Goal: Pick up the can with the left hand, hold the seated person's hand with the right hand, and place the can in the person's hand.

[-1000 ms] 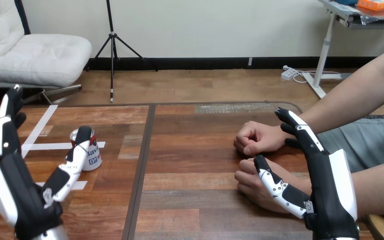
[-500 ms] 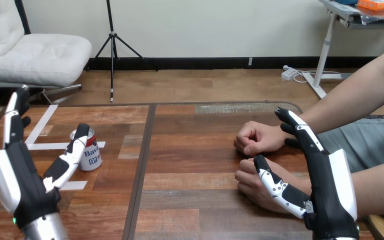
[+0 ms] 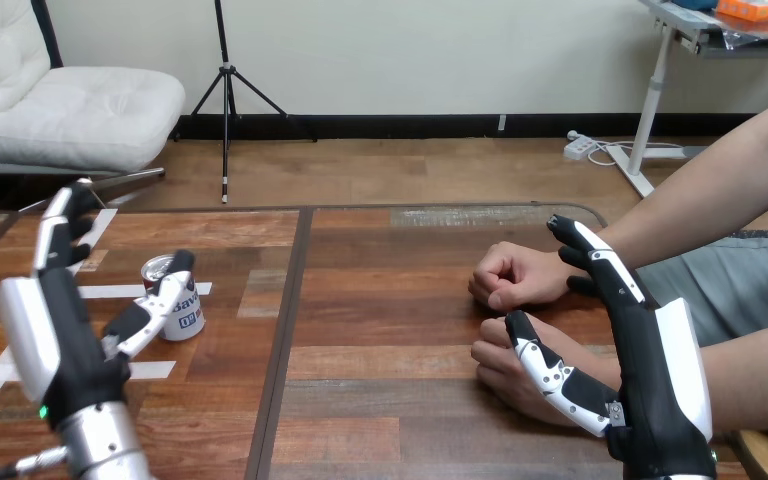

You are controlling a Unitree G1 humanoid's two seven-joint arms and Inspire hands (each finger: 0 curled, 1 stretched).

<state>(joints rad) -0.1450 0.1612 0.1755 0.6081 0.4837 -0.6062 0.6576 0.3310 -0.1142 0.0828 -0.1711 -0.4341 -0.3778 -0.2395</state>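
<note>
A small red and white can (image 3: 178, 306) stands upright on the left half of the wooden table (image 3: 390, 340). My left hand (image 3: 65, 335) is raised just near of it, open, its thumb (image 3: 155, 313) reaching up in front of the can. I cannot tell whether the thumb touches it. At the right, the person's two fists rest on the table, a far fist (image 3: 515, 275) and a near fist (image 3: 505, 365). My right hand (image 3: 650, 370) is open and upright beside them, its fingers straight by the far wrist and its thumb (image 3: 550, 375) lying over the near fist.
White tape strips (image 3: 90, 292) mark the table around the can. A dark seam (image 3: 282, 340) runs down the table between the can and the person's fists. The person's forearms cross in from the right edge.
My left hand has moved right and forward towards the can, and its wrist now shows at the bottom. The can, the person's fists and my right hand have stayed put.
</note>
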